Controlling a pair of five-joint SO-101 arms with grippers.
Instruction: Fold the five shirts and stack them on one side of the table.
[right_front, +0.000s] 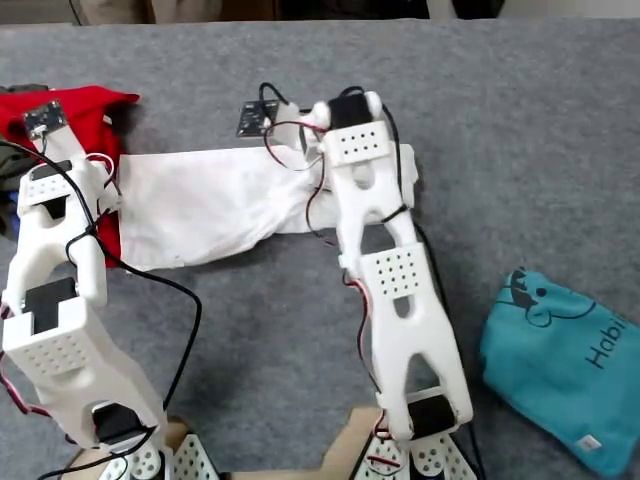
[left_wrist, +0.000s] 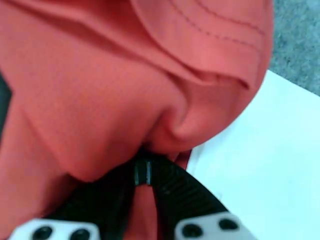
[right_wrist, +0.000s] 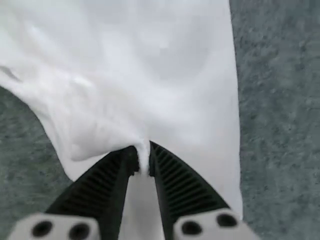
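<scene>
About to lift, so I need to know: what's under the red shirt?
The red shirt, pinched in the left hand, bulges over the white shirt at its edge, with grey table beyond. The red folds cover anything else beneath.

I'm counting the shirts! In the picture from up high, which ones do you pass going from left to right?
red shirt → white shirt → teal shirt
</scene>
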